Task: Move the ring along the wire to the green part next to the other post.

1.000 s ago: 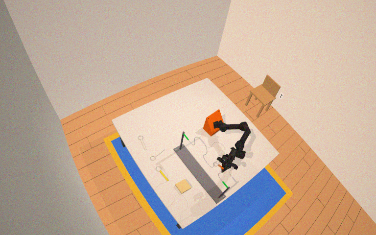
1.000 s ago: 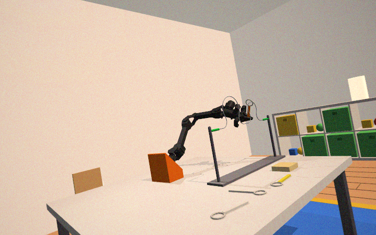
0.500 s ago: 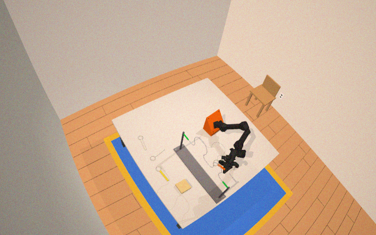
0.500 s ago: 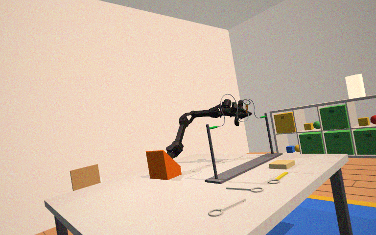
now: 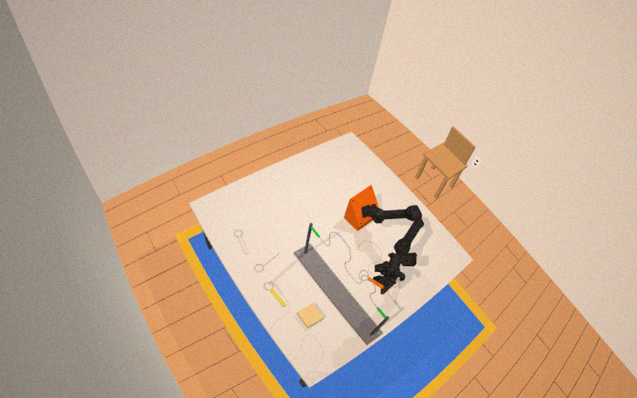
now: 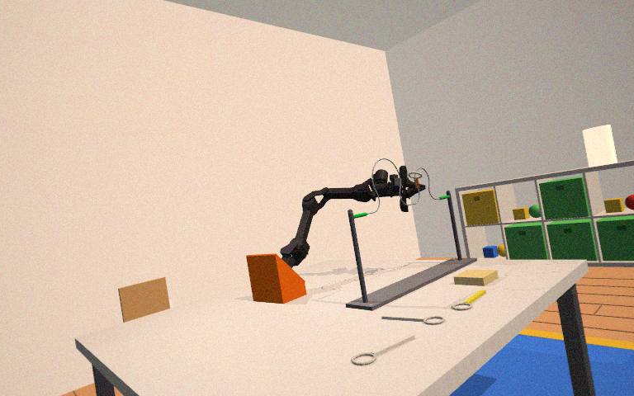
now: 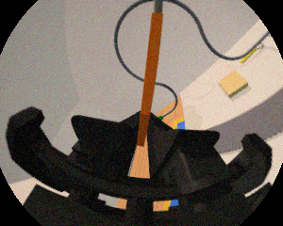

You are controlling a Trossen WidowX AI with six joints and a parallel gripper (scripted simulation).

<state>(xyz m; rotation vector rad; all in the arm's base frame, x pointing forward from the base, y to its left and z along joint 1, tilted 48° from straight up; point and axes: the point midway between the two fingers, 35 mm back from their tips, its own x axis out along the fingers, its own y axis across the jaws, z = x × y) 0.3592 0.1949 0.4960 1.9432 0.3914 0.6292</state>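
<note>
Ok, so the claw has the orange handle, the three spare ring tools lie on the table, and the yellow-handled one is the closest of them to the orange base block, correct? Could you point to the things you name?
Not quite: the yellow-handled ring tool (image 5: 277, 297) (image 6: 475, 297) is closest to the tan block (image 5: 310, 315) (image 6: 475, 277), not the orange base block (image 5: 357, 214) (image 6: 265, 278); top view shows it. The rest stands.

The six-joint arm (image 5: 415, 219) (image 6: 303, 223) is matte black throughout, with slim angular links and bulky rounded joints. Its parallel-jaw gripper (image 5: 382, 284) (image 6: 421, 186) (image 7: 144, 113) is black too, with broad, flared fingers and curved, hooked side pieces.
</note>
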